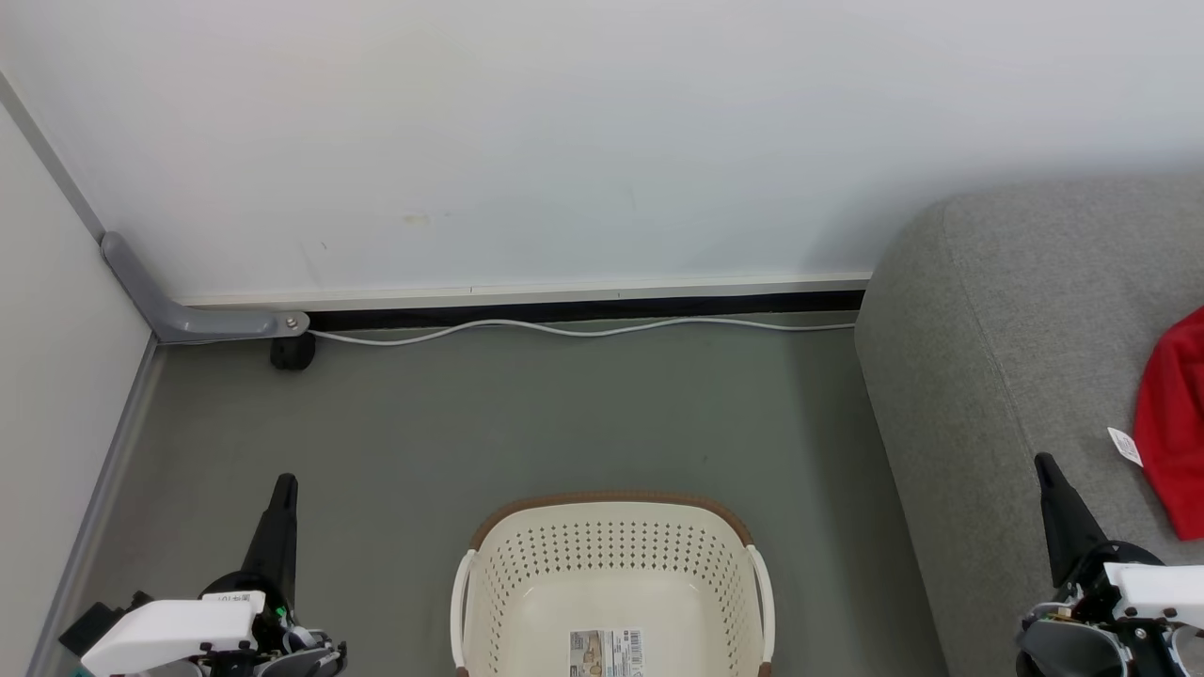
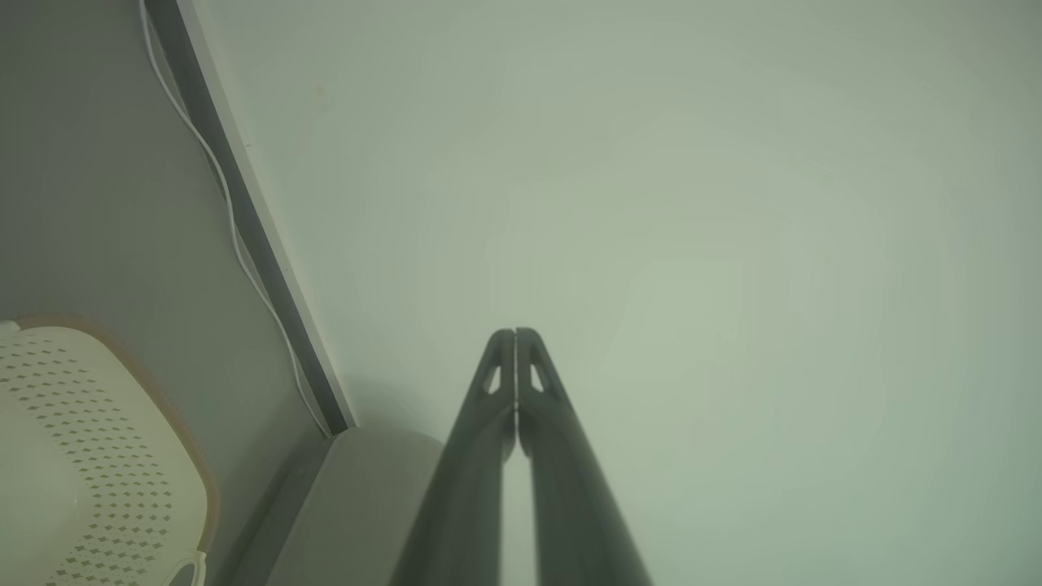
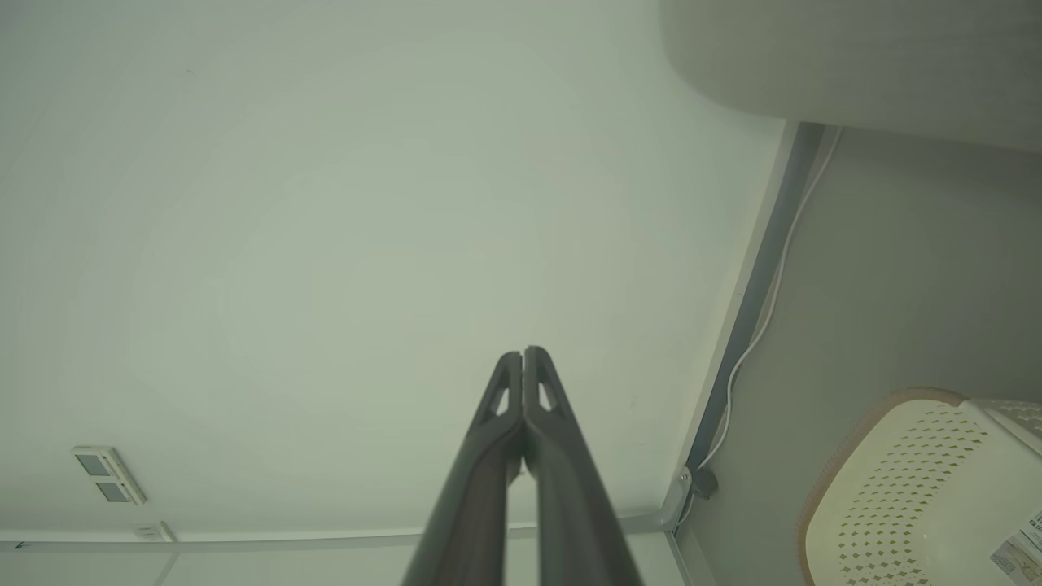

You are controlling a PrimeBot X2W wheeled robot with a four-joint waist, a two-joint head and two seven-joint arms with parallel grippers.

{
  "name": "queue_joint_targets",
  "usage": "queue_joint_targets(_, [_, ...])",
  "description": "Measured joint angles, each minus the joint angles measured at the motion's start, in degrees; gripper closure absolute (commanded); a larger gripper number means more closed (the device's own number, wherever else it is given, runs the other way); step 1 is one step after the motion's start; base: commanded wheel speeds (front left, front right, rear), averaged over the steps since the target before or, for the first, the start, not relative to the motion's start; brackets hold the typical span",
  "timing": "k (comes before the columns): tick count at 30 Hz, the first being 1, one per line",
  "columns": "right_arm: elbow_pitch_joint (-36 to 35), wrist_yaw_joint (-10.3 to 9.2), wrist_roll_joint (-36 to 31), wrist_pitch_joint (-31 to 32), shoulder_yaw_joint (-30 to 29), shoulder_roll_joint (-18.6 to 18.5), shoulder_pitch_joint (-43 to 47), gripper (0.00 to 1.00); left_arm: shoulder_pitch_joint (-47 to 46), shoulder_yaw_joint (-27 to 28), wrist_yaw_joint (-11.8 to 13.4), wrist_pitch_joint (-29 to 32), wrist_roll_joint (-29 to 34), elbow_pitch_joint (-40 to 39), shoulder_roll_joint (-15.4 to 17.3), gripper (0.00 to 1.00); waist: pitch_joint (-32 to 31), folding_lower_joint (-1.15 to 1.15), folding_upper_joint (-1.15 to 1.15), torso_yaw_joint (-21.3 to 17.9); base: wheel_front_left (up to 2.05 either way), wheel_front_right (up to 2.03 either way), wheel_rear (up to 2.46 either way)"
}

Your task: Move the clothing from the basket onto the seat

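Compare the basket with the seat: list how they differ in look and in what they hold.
The basket is cream perforated plastic; the seat is grey fabric. The basket's visible inside holds no clothing, only a barcode sticker; the seat carries red clothing. The basket looks far smaller. Both rest at floor level by the wall.

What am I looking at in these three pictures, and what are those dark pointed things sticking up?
You are seeing through a two-armed robot's cameras. The big picture comes from its head, looking down at the floor. The dark spikes are its hands: the left hand and the right hand, each a pair of long fingers pressed shut, holding nothing. The other two pictures come from cameras on its wrists, looking along those fingers toward the wall. On the floor stands a cream basket; the part in view holds nothing but a sticker on its bottom. To the right is a grey sofa seat with red clothing lying on it. A white cable runs along the wall.
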Motion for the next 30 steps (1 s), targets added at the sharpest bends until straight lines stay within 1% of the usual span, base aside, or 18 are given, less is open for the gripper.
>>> queue_joint_targets(30, [0.0,0.0,0.0,0.0,0.0,0.0,0.0,1.0,0.0,0.0,0.0,0.0,0.0,0.0,0.0,1.0,0.0,0.0,0.0,0.0,0.0,0.0,0.0])
